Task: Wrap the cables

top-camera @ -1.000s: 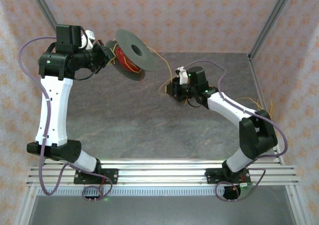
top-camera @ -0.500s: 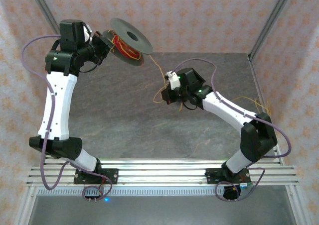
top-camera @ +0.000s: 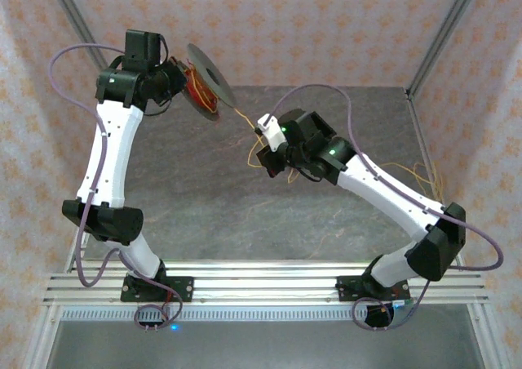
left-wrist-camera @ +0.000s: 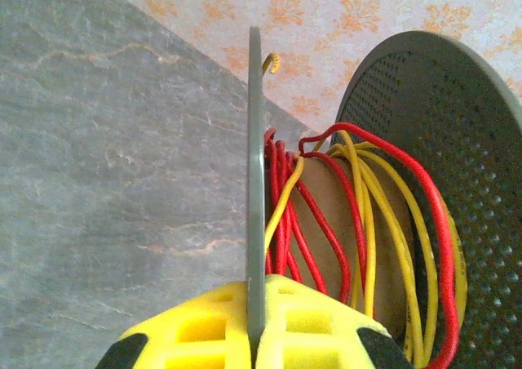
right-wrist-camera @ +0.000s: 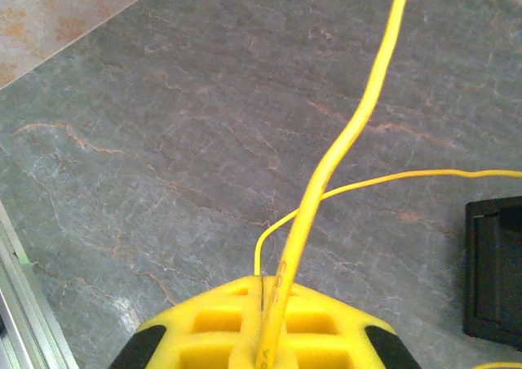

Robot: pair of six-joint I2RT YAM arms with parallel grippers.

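A grey spool (top-camera: pixel 208 82) hangs in the air at the back left, tilted on edge. My left gripper (top-camera: pixel 181 82) is shut on the rim of one flange (left-wrist-camera: pixel 254 181), with the yellow pads (left-wrist-camera: pixel 255 291) pressed on both sides. Red cables (left-wrist-camera: pixel 326 222) and yellow cables (left-wrist-camera: pixel 363 222) lie wound loosely between that flange and the perforated one (left-wrist-camera: pixel 440 140). One yellow cable (top-camera: pixel 245 117) runs from the spool down to my right gripper (top-camera: pixel 259 158), which hovers mid-table. The right gripper (right-wrist-camera: pixel 273 291) is shut on this yellow cable (right-wrist-camera: pixel 359 124).
More loose yellow cable (top-camera: pixel 424 173) trails over the stone table (top-camera: pixel 188 197) at the right side. A thinner yellow strand (right-wrist-camera: pixel 391 177) loops off to the right. A black block (right-wrist-camera: pixel 493 263) sits at the right edge of the right wrist view.
The left arm has lowered the spool a little, turning it more edge-on. The right arm has moved left toward the spool with the yellow cable in its grip.
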